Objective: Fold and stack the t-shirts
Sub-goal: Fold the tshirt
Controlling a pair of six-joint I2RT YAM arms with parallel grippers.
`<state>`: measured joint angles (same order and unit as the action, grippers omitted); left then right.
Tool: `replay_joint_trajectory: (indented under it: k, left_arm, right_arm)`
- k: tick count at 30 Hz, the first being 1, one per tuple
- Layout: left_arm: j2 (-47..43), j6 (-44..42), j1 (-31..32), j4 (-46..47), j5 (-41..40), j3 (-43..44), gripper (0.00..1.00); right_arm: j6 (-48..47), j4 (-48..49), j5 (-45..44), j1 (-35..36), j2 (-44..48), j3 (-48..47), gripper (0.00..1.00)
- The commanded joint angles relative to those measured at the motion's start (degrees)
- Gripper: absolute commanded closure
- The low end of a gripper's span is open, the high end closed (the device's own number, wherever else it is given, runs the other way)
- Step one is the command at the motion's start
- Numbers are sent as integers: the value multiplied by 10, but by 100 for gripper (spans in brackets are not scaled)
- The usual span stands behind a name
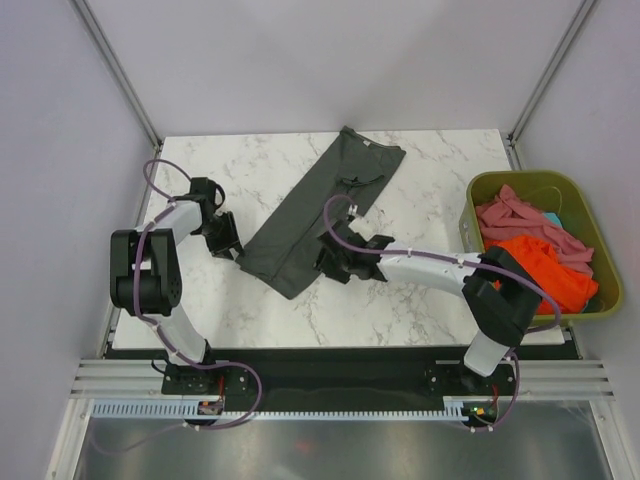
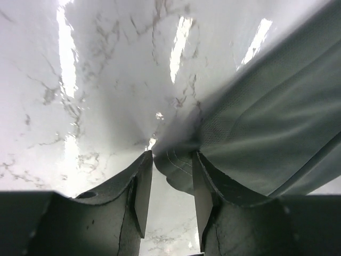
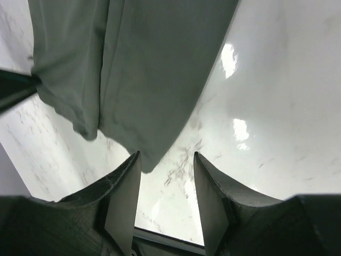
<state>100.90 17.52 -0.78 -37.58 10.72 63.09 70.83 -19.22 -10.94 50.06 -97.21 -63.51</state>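
A dark charcoal grey t-shirt [image 1: 310, 215] lies folded into a long strip, running diagonally across the marble table [image 1: 430, 300]. My left gripper [image 1: 232, 245] is low at the strip's near-left corner. In the left wrist view the jaws of the left gripper [image 2: 173, 154] stand apart, with the shirt's [image 2: 266, 122] stitched hem corner lying between the tips, unpinched. My right gripper [image 1: 325, 255] sits at the strip's near-right edge. In the right wrist view the right gripper [image 3: 167, 154] is open, and the shirt's [image 3: 154, 64] corner ends just at the left fingertip.
An olive-green bin [image 1: 520, 178] stands at the table's right edge, holding an orange t-shirt [image 1: 545, 265] and a pink one [image 1: 515, 220]. Bare marble stretches to the left of and behind the grey shirt. Frame posts rise at the back corners.
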Motion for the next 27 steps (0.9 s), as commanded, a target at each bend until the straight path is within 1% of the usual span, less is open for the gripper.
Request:
replay_joint_trajectory:
  k: [1,2,5,8,11,15,18,21,25,27]
  left_arm:
    - [11,7,1,11,-48,37,57]
    - [15,13,1,9,-55,39,57]
    - [14,21,1,8,-76,31,50]
    - [11,23,-1,2,-87,34,47]
    - [-6,30,-12,1,-96,34,45]
    - [-28,32,-17,2,-102,34,45]
    - [-30,37,-18,2,-92,34,45]
    - [-27,40,-18,2,-75,39,45]
    - [-32,37,-17,3,-59,41,44]
    - [-33,26,-17,3,-36,43,44]
  right_arm:
    - [106,-3,-73,59,-24,-1,48]
    - [113,-5,-74,71,-33,-6,48]
    - [140,-8,-79,107,-71,-28,49]
    - [157,-6,-78,121,-104,-48,50]
    - [156,-7,-89,130,-124,-59,51]
    - [166,-7,-103,131,-120,-51,52]
    - [172,-8,-111,134,-120,-57,52]
    - [168,-13,-107,135,-141,-85,52]
    - [168,-13,-98,135,-159,-91,52]
    - [160,-14,-95,135,-161,-87,57]
